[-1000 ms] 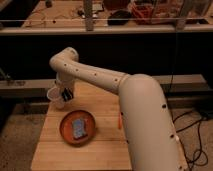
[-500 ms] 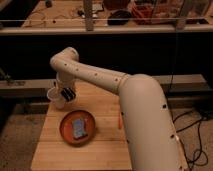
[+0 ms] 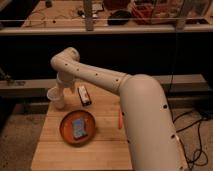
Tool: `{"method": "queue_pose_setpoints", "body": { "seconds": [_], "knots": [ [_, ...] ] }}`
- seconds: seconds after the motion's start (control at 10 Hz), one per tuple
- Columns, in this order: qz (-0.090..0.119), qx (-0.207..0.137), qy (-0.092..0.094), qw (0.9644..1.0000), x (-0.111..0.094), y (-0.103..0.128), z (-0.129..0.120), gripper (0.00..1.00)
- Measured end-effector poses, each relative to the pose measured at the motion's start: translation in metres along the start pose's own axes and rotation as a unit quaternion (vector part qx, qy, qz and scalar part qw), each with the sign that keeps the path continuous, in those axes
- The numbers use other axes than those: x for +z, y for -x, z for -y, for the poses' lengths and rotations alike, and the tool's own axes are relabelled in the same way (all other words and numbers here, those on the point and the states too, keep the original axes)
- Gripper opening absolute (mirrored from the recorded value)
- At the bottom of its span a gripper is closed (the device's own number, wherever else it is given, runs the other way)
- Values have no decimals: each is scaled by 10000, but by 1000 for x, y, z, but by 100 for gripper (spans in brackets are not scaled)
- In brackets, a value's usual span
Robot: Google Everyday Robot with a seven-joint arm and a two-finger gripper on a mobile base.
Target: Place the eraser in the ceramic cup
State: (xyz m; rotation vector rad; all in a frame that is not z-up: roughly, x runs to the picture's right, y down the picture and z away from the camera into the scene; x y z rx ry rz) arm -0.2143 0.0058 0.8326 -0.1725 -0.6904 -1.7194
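Note:
The small white ceramic cup (image 3: 52, 94) stands on the back left of the wooden table (image 3: 107, 150). My gripper (image 3: 68, 91) hangs at the end of the beige arm, right beside the cup and partly in front of it. A small white and dark oblong, which looks like the eraser (image 3: 84, 95), lies flat on the table just right of the gripper, apart from the cup.
A round orange-red plate (image 3: 67, 133) with a grey-blue pad (image 3: 79, 128) on it sits in front of the cup. A thin orange stick (image 3: 120, 120) lies to the right, by my arm. A dark shelf runs behind the table.
A dark shape was at the arm's end by the cup before. The white and dark oblong now lies in plain sight on the table to the right of the gripper.

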Motion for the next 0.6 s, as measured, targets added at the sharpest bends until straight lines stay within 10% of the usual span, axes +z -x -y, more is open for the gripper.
{"method": "queue_pose_setpoints", "body": {
  "seconds": [0.6],
  "knots": [
    [-45,127,-10,9999,4,-3,-26,75]
  ]
}}
